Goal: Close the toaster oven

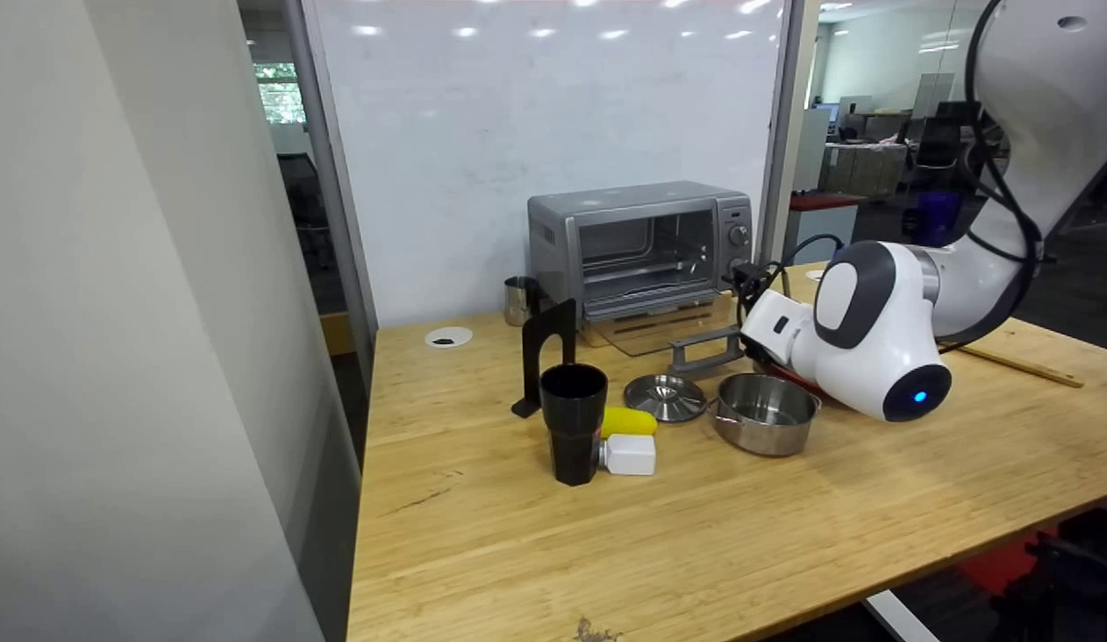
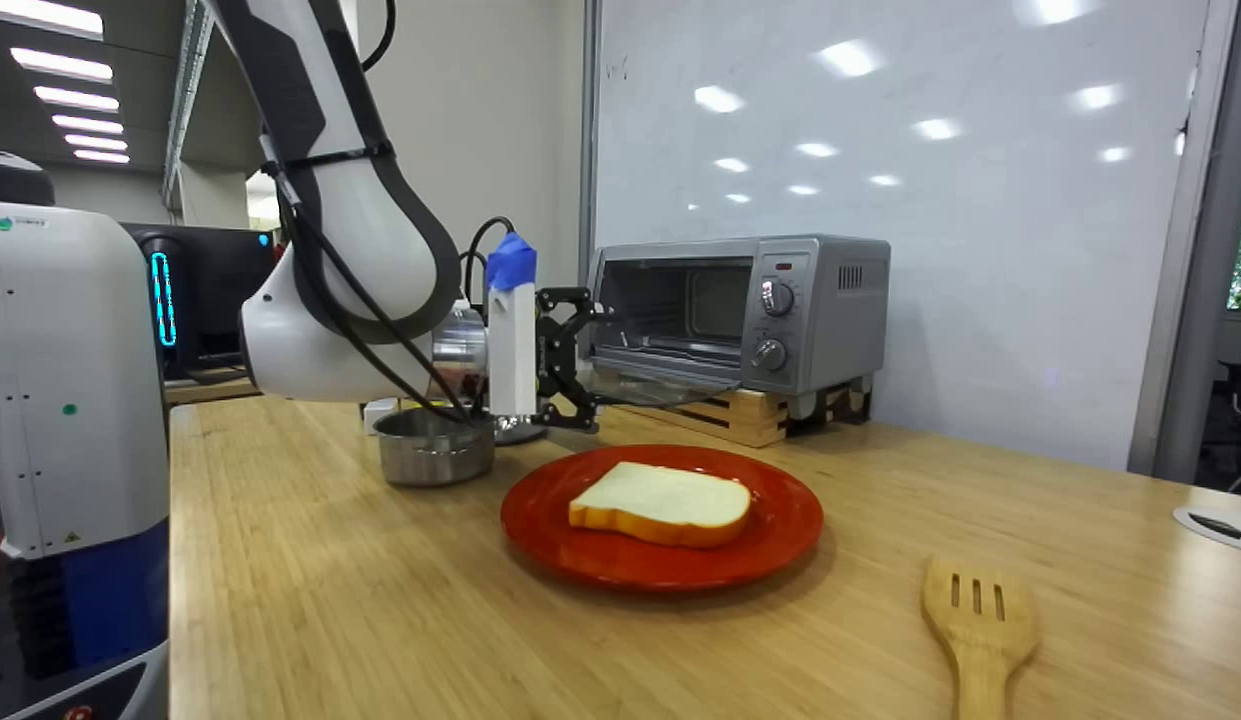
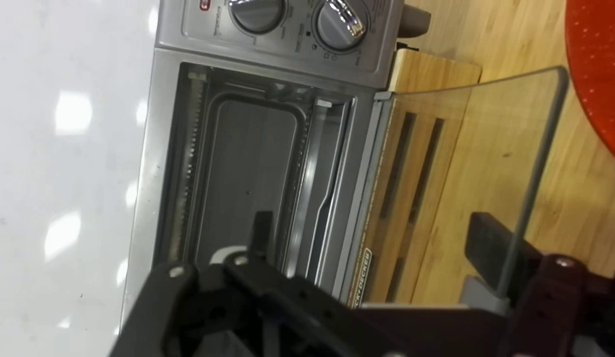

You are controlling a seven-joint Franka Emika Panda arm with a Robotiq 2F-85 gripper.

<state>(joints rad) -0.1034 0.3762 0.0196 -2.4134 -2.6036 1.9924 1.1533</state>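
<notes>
Spread wide with nothing gripped, the tool (image 2: 601,364) is held facing the toaster oven (image 2: 777,325), raised on a wooden crate (image 2: 738,418), in an exterior view. In the wrist view, the lowered glass door (image 3: 463,183) is seen between the fingers (image 3: 261,233).
</notes>
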